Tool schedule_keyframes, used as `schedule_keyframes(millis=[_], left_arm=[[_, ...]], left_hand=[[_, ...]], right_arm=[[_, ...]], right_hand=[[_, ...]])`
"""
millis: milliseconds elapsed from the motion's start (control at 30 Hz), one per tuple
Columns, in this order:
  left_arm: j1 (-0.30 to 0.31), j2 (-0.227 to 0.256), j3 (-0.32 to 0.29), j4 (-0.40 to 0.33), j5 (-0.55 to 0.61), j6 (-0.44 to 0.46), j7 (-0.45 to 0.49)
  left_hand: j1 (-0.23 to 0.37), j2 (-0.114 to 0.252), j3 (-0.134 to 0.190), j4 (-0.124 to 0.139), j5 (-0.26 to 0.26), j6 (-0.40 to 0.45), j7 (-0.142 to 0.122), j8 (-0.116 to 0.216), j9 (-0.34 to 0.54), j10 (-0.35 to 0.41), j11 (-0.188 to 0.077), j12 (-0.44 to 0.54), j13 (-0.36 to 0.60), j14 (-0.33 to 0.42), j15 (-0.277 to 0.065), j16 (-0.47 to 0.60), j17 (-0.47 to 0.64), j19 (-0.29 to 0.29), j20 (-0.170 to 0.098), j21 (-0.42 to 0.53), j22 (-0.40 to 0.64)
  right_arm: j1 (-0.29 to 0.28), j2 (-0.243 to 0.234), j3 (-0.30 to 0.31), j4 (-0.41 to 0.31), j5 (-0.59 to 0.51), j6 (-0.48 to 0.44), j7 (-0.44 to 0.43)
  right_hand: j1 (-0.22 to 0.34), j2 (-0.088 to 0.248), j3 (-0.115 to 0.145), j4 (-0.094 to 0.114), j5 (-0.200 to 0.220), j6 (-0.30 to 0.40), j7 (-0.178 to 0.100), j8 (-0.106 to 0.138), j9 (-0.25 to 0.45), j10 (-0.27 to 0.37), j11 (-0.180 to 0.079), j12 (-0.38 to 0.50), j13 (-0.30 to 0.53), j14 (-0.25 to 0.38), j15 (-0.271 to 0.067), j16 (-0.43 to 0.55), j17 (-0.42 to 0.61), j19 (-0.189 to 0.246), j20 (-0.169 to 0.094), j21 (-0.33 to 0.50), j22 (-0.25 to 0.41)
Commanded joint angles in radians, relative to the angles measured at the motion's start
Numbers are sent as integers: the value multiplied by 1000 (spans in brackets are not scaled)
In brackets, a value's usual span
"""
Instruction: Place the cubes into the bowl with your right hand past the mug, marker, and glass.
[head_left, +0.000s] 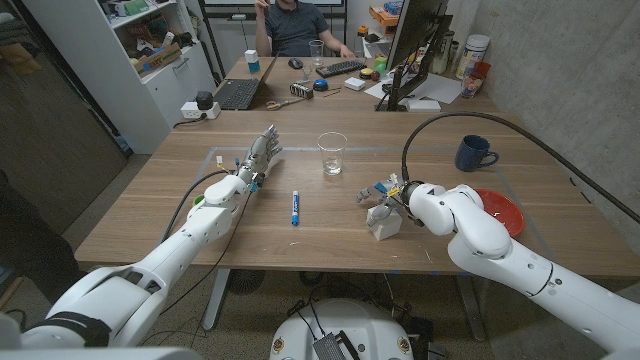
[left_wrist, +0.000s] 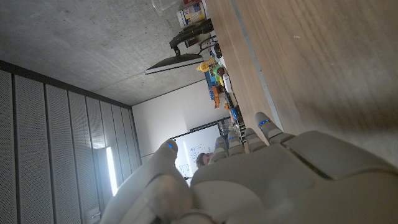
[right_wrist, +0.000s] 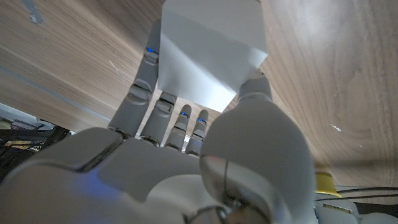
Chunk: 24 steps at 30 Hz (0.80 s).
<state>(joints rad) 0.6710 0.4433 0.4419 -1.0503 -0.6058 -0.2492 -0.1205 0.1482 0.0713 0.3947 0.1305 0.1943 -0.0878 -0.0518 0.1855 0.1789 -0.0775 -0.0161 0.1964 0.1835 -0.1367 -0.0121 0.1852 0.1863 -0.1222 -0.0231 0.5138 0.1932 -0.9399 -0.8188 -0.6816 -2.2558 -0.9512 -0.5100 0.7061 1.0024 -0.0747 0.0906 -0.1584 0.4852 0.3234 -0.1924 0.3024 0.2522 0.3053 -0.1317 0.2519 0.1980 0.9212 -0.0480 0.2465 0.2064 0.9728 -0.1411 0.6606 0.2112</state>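
On the left side of the wooden table (head_left: 150, 215), the left hand (head_left: 262, 152) is seen waiting with fingers extended and apart, nothing held; next comes the marker (head_left: 295, 207), lying near the table's middle; beyond it the glass (head_left: 332, 153) stands upright and appears empty. Further right, a white cube (head_left: 381, 225) is gripped by the right hand (head_left: 385, 198), thumb and fingers closed around it, just above or on the tabletop; the pick-up step is judged to be in hand. A carry rightward, past the blue mug (head_left: 474, 153), is called for next; the red bowl (head_left: 507, 211) is seen partly behind the arm, with nothing visible in its exposed part.
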Motion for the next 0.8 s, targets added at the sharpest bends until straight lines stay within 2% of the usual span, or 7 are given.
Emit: schedule_keyframes(millis=[33, 167, 233, 400, 500, 633, 800], left_arm=[[5, -2, -1, -11, 3, -5, 13], [4, -2, 0, -11, 5, -7, 13], [4, -2, 0, -10, 5, -8, 11], [7, -1, -2, -15, 5, -6, 19], [8, 0, -3, -15, 5, -7, 20], [10, 3, -3, -18, 5, -7, 19], [11, 4, -2, -18, 7, -11, 17]], left_hand=[[-6, -1, -1, 0, 8, -3, 1, 7, 6, -10, 4, 4, 2, -10, 1, 4, 3, -6, 5, 0, 1], [-7, -1, -2, 0, 8, -1, 1, 7, 6, -11, 4, 4, 2, -11, 2, 4, 3, -7, 6, -1, 1], [-7, -2, -3, 0, 8, -1, 1, 7, 6, -12, 4, 3, 2, -11, 2, 4, 4, -7, 6, -1, 1], [-9, -3, -5, 1, 8, -2, 1, 7, 6, -12, 5, 3, 2, -11, 2, 4, 4, -7, 6, -1, 1], [-10, -4, -6, 1, 8, -3, 1, 7, 6, -12, 4, 3, 2, -11, 2, 4, 4, -7, 6, -1, 1], [-11, -5, -7, 2, 8, -3, 2, 7, 6, -11, 4, 4, 2, -12, 2, 4, 4, -8, 6, -1, 2], [-12, -6, -8, 2, 8, -2, 2, 7, 6, -11, 6, 4, 2, -12, 2, 4, 4, -8, 7, -2, 2]], right_arm=[[-49, -42, 59, 15, 153, 55, -209], [-71, -50, 94, 35, 250, 101, -307], [-64, -60, 85, 38, 253, 107, -320], [-47, -71, 77, 53, 303, 125, -337], [-37, -81, 58, 47, 281, 119, -348], [-29, -91, 49, 47, 289, 122, -357], [-48, -101, 57, 38, 290, 133, -426]], right_hand=[[243, 167, -17, 15, -42, 197, 62, 71, 30, 116, 34, 33, 5, 197, -182, 24, 36, 16, -81, 43, -6], [288, 187, -47, 32, -75, 445, 199, 182, 75, 293, 90, 80, 12, 247, -179, 19, 54, 8, -82, 87, -6], [295, 194, -59, 40, -84, 505, 234, 214, 94, 364, 113, 102, 18, 258, -179, 14, 58, 11, -83, 103, -6], [306, 199, -67, 42, -91, 552, 264, 235, 105, 408, 134, 118, 25, 276, -179, 16, 62, 15, -84, 117, -6], [316, 210, -64, 42, -92, 568, 273, 241, 108, 434, 141, 127, 27, 281, -179, 15, 64, 17, -86, 121, -6], [347, 224, -57, 35, -98, 594, 283, 239, 95, 497, 146, 152, 35, 295, -180, 16, 67, 23, -87, 132, -6], [381, 230, -49, 24, -105, 607, 294, 232, 82, 549, 156, 173, 45, 302, -181, 16, 70, 29, -89, 141, -6]])
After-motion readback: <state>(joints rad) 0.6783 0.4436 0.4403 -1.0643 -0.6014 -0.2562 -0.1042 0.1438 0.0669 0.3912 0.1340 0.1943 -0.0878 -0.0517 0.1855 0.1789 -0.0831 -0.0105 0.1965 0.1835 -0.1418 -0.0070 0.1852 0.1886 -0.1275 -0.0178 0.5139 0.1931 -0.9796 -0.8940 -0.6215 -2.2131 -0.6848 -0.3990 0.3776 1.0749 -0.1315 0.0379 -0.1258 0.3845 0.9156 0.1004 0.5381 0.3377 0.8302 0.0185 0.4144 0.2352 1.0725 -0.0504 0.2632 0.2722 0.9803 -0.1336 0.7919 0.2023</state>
